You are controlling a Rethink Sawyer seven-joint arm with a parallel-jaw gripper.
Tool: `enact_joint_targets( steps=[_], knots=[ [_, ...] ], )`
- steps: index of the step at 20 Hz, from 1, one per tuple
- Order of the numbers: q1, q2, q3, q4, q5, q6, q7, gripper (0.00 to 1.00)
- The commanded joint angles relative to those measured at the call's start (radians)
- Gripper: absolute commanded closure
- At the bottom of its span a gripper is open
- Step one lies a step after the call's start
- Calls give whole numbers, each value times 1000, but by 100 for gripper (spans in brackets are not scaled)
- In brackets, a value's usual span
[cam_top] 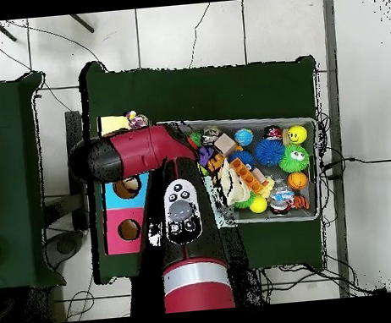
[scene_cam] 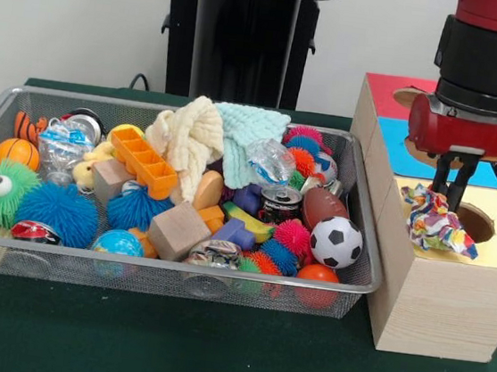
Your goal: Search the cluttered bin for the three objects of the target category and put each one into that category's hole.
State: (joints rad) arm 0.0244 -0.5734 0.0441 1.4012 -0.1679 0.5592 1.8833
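Tool (scene_cam: 450, 193) grips one rag (scene_cam: 437, 223) on yellow box by the hole (scene_cam: 476, 223), not yet dropped. Two other rags visible in bin (scene_cam: 168, 265); on top of the toys.

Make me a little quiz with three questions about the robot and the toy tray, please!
1. True or false: the colourful rag hangs at the gripper, over the yellow-topped box.
2. Which box top is nearest the camera in the front view? A red, B blue, C yellow.
3. Which two plain knitted cloths lie in the bin?

Key: 1 true. 2 C. 3 The cream cloth and the mint-green cloth.
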Motion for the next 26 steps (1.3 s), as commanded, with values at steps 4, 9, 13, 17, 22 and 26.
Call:
enact_joint_targets(
  steps=[4, 9, 13, 17, 22, 26],
  knots=[
    [-18, 26, 125, 89, -46, 45, -59, 100],
    [-15, 38, 131, 79, -52, 49, -57, 100],
    [-22, 67, 137, 56, -65, 42, -68, 100],
    [-28, 110, 147, 26, -78, 26, -81, 100],
    [-35, 145, 156, -12, -81, 40, -93, 100],
    [-45, 184, 161, -52, -87, 44, -112, 100]
  ],
)
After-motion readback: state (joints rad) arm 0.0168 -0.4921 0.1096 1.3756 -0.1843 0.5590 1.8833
